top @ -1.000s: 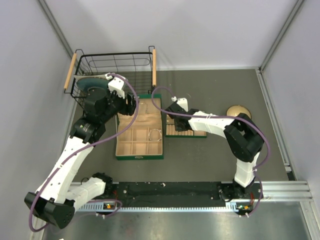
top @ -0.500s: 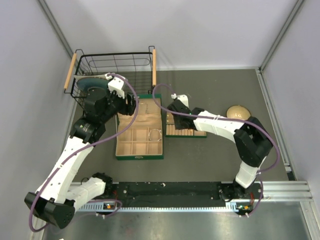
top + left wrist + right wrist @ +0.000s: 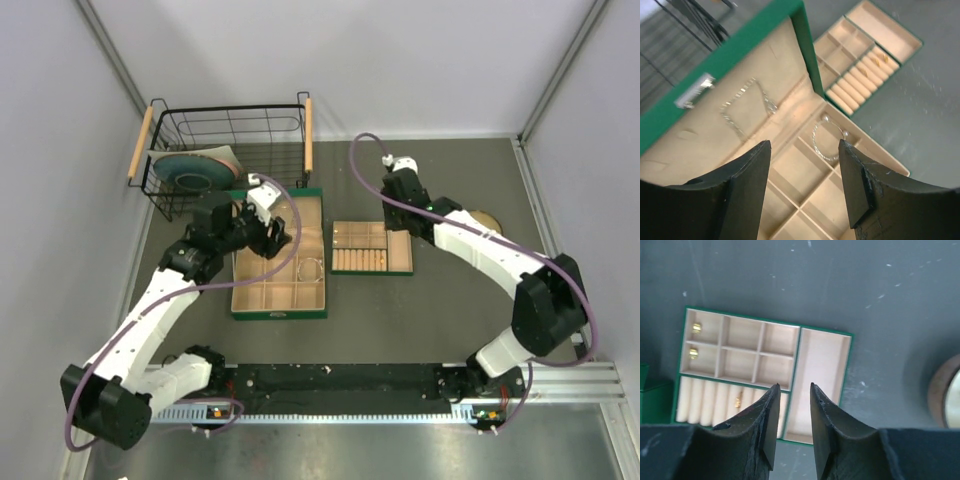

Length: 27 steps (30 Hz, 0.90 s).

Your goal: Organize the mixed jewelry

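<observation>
Right wrist view: my right claw (image 3: 794, 386), slightly parted and empty, hangs over the right-hand tray (image 3: 822, 370), whose separate cells keep the gold rings (image 3: 696, 328) apart.

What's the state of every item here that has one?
Green jewelry box: lid open.
Silver bracelet: lying in a box compartment.
Insert tray: lying beside the box.
Gold rings: in the tray.
Left pincer: open, empty.
Right pincer: open, empty.
</observation>
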Each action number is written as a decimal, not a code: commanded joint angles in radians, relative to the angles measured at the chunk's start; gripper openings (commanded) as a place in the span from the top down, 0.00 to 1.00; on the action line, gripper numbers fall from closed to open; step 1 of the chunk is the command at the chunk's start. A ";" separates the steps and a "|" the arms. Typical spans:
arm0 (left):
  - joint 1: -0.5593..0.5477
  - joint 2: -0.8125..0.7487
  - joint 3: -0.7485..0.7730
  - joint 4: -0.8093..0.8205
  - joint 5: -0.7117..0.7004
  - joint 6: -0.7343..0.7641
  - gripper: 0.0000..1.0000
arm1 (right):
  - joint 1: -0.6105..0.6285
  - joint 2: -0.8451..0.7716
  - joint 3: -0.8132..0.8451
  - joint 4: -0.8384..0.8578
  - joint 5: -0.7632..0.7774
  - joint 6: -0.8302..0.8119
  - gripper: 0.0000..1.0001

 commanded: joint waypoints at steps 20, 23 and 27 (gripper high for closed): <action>-0.153 0.413 0.011 0.047 0.070 0.174 0.41 | -0.169 -0.070 -0.179 0.067 -0.094 -0.252 0.61; -0.153 0.453 0.021 0.050 0.066 0.182 0.41 | -0.173 -0.044 -0.173 0.068 -0.104 -0.245 0.62; -0.153 0.483 0.027 0.057 0.052 0.186 0.42 | -0.176 -0.032 -0.173 0.070 -0.112 -0.241 0.63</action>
